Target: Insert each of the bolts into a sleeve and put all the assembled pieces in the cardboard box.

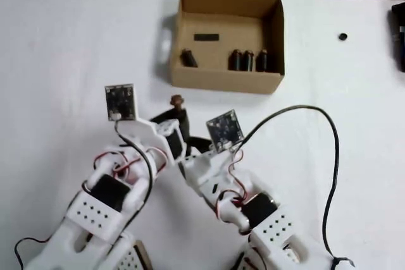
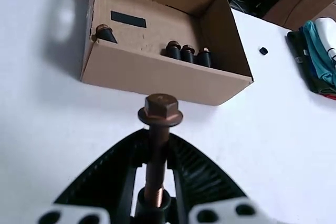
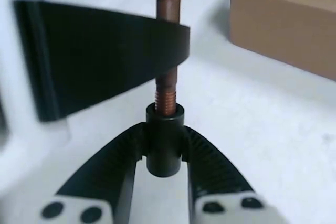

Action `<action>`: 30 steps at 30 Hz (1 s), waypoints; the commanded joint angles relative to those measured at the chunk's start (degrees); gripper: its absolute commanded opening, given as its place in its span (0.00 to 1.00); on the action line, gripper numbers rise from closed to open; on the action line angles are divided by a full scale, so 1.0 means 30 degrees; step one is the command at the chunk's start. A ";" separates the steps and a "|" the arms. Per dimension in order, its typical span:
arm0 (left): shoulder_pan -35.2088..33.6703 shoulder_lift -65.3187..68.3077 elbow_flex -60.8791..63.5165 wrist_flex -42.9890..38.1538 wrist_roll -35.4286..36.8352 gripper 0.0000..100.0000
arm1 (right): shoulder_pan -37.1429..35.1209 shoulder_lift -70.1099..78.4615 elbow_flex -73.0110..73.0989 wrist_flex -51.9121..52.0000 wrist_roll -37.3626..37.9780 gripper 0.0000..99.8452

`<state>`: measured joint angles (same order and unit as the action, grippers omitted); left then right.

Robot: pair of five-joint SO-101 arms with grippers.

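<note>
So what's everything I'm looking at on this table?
Box: one, brown cardboard, open, far side of the table.
Pieces: four, dark, in the box; three together, one apart.
Label: one, black, on the box floor.
Bolt: one, copper, in the left gripper, tip in the sleeve's mouth.
Sleeve: one, black, in the right gripper.
Bit: one, small, black, on the table beside the box.
Cable: one, black, looping beside an arm.
Table: one, white.
Left gripper: black fingers, shut on the bolt.
Right gripper: black fingers, shut on the sleeve.
</note>
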<state>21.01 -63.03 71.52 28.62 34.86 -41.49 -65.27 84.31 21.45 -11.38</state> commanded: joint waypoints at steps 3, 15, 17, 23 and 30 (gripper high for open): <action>0.0557 -0.0469 -0.0425 0.0762 0.0088 0.02 | 0.0132 -0.0542 -0.0205 -0.0249 0.0000 0.02; 0.1436 -0.0469 -0.0337 0.1700 -0.1846 0.22 | 0.1538 -0.0601 -0.0498 -0.0308 0.0029 0.02; 0.1436 -0.0469 -0.0337 0.1700 -0.1846 0.29 | 0.1538 -0.0601 -0.0498 -0.0337 0.0029 0.02; 0.1289 -0.0469 -0.0396 0.1553 -0.1846 0.31 | 0.1538 -0.0513 -0.0615 -0.0249 0.0029 0.02; 0.0264 -0.0469 -0.0454 -0.0821 -0.1846 0.31 | 0.2271 -0.0484 -0.0674 -0.0249 0.0029 0.02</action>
<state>23.91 -63.65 71.43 30.20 29.41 -36.31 -65.27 84.40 21.45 -11.38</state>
